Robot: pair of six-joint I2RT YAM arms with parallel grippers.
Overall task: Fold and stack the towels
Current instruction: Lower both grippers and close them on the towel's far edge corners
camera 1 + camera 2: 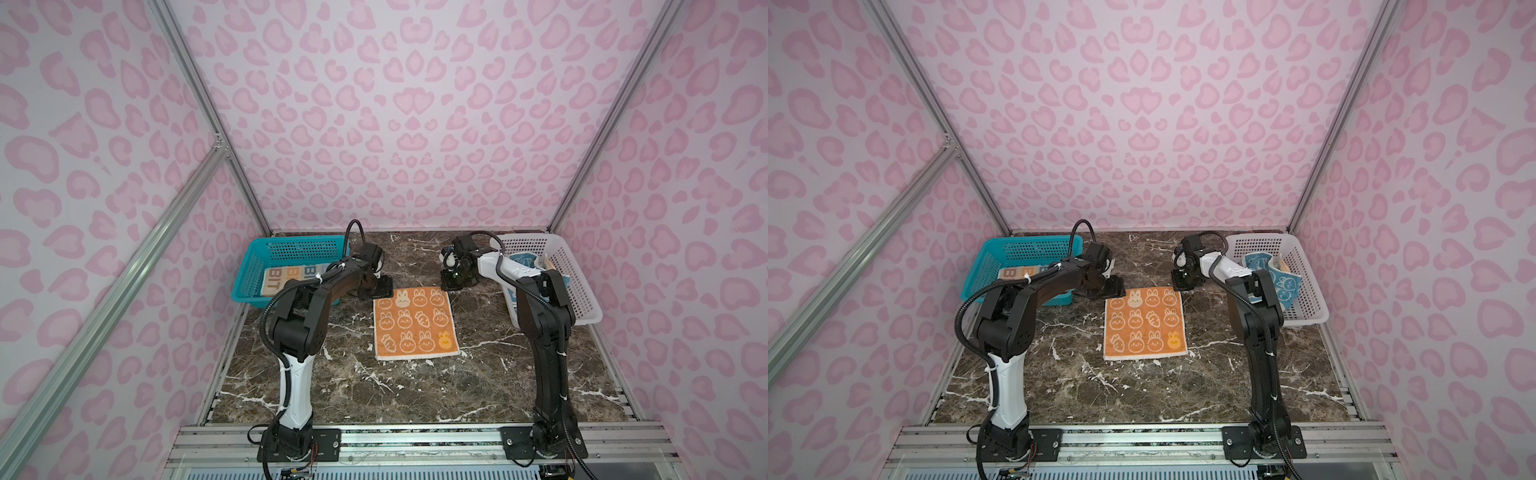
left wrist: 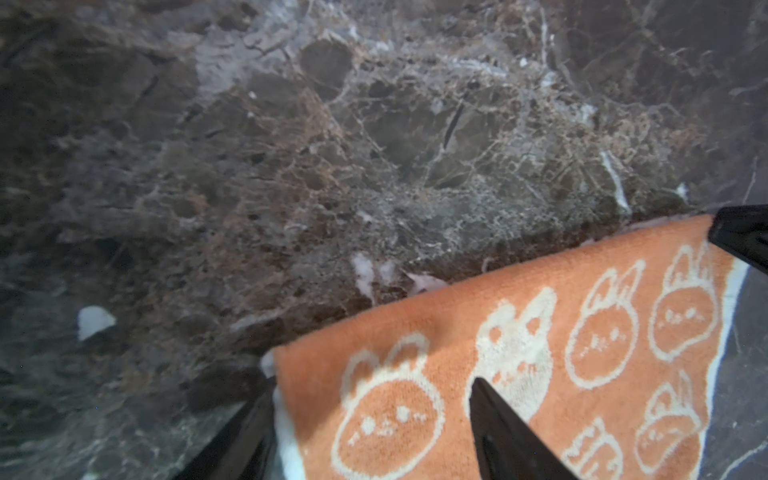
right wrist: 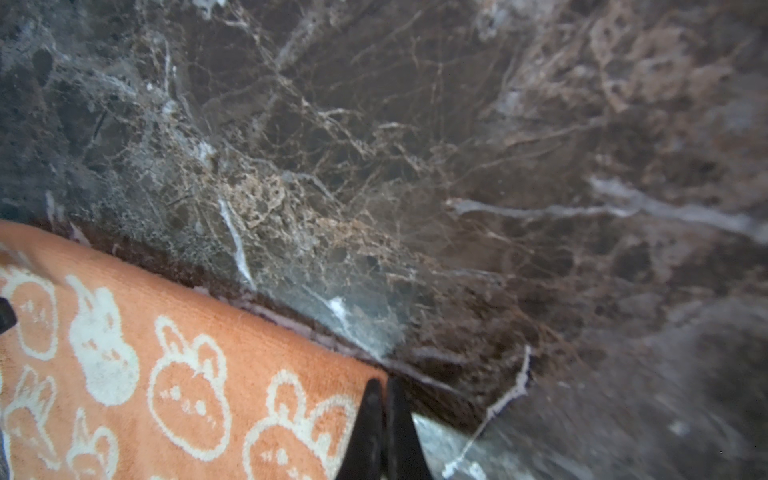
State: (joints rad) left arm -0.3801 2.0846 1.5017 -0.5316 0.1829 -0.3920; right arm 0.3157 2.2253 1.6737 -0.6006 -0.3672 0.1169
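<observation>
Flanking far corners of the orange towel [image 1: 415, 324]

Lies flat, print up, on the marble table [image 1: 415, 386]. Jaws of the left gripper [image 2: 374, 380] apart, straddling the far left corner, one finger on cloth, one off its edge. Fingers of the right gripper [image 3: 385, 384] pinched together on the far right corner. Reads "BIT" in orange and blue on the cream towel [image 1: 282, 276] inside the teal basket [image 1: 249, 274]. Crumpled in the white basket [image 1: 582, 291]: blue towel [image 1: 1283, 286].

dark brown marble tabletop [image 1: 415, 386], white veins. teal perforated basket [image 1: 299, 249] far left corner, white perforated basket [image 1: 582, 299] far right, well apart. pink leopard-print walls [image 1: 415, 104]; aluminium strut [image 1: 124, 286] slants across left wall.
</observation>
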